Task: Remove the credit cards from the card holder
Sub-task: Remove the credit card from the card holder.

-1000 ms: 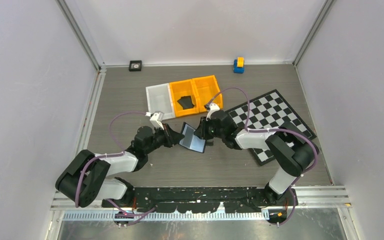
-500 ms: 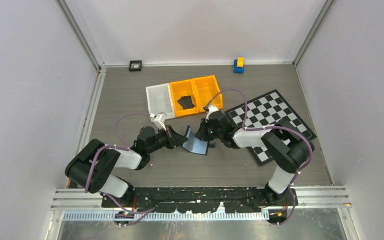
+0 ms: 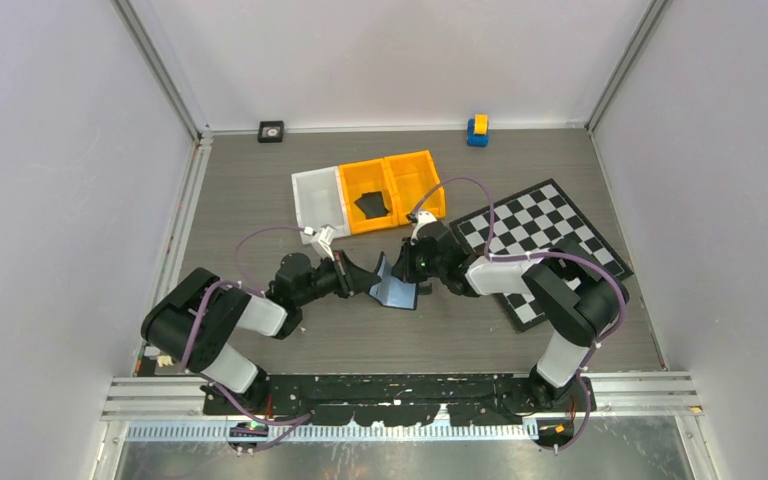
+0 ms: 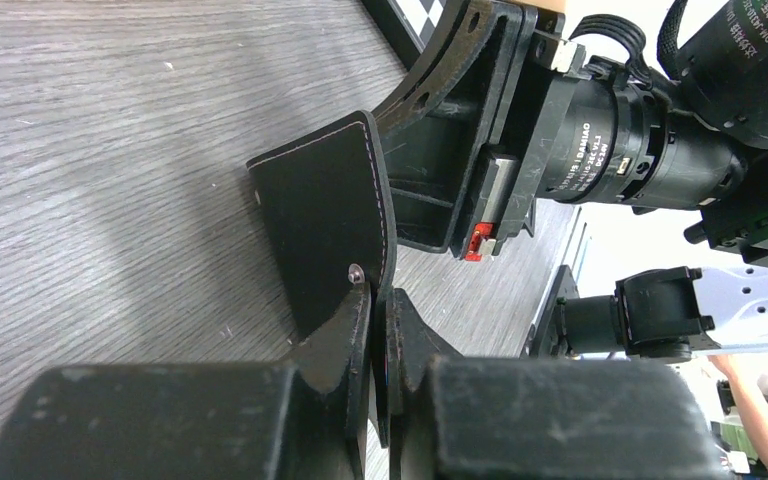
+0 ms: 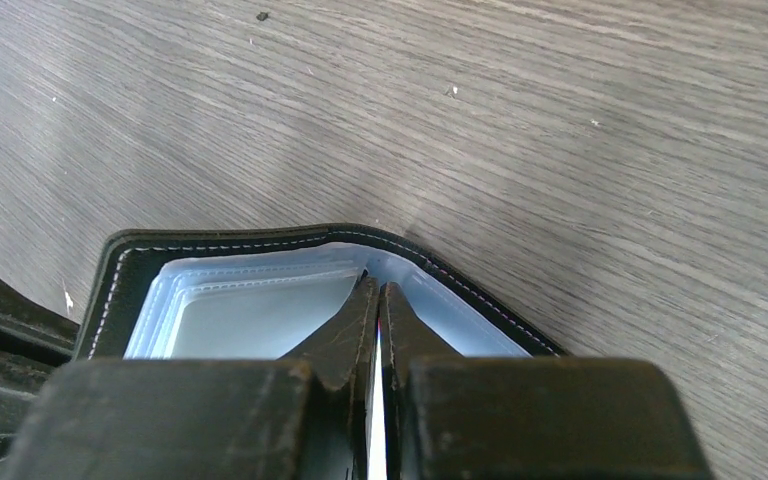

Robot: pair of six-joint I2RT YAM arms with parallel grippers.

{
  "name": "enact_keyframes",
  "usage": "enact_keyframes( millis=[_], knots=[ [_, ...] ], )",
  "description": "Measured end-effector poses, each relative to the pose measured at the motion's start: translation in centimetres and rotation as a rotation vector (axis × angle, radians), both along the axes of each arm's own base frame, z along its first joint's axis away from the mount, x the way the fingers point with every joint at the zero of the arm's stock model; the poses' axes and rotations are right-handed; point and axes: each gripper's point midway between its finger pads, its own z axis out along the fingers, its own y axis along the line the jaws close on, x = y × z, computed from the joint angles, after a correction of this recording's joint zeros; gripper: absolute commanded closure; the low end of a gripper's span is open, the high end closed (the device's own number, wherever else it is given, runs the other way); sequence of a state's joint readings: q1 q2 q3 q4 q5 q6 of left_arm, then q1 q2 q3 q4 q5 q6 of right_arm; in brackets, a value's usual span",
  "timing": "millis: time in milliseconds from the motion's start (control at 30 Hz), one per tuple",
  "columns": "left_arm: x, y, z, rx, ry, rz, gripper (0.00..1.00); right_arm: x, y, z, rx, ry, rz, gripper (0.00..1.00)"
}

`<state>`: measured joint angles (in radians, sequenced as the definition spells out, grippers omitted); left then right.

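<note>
Between the two arms, near the middle of the tabletop (image 3: 260,170), the card holder (image 3: 392,285) stands open like a small book. Whether its lower edge rests on the wood or hangs just above it I cannot tell. It looks light and limp: a soft black stitched cover that bends wherever it is pulled, with thin, glossy, pale grey-blue sleeves inside that will likely slip and buckle under a pinch. The cover is best taken near a stitched outer edge, where it is firmest. The credit cards, stiff and slick by the look of such things, would want a pinch on whatever short edge shows at a sleeve's mouth, but no card can be made out in the sleeves from the right wrist view.

Clamped on the black outer flap, just below its small rivet, the left hand (image 4: 380,305) has its fingers drawn almost together, with only the leather between them. Opposite it, the right hand (image 5: 378,300) is likewise nearly closed, nipping the rim of a pale inner sleeve, a thin sliver of which shows between the fingers. The two hands sit close together, folding the flaps toward each other.

Farther back, a dark flat piece (image 3: 370,205) lies in the middle orange bin (image 3: 357,178). It is too small to tell whether it is a card.
</note>
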<state>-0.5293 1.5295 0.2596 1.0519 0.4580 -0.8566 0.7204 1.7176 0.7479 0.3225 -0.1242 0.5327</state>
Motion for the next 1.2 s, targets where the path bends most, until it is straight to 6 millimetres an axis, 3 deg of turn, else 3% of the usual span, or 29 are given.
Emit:
enact_keyframes(
  millis=[900,1100,1200],
  knots=[
    [0.1,-0.9,0.3,-0.043,0.023,-0.035,1.00,-0.2,0.3,-0.1,0.019,0.017,0.013,0.95],
    [0.6,-0.5,-0.2,-0.009,0.035,0.002,1.00,0.0,-0.3,0.0,-0.005,0.008,-0.021,0.85],
    [0.9,0.2,0.1,0.031,0.024,0.042,1.00,0.2,-1.4,1.1,-0.018,-0.022,-0.065,0.84]
  ],
)
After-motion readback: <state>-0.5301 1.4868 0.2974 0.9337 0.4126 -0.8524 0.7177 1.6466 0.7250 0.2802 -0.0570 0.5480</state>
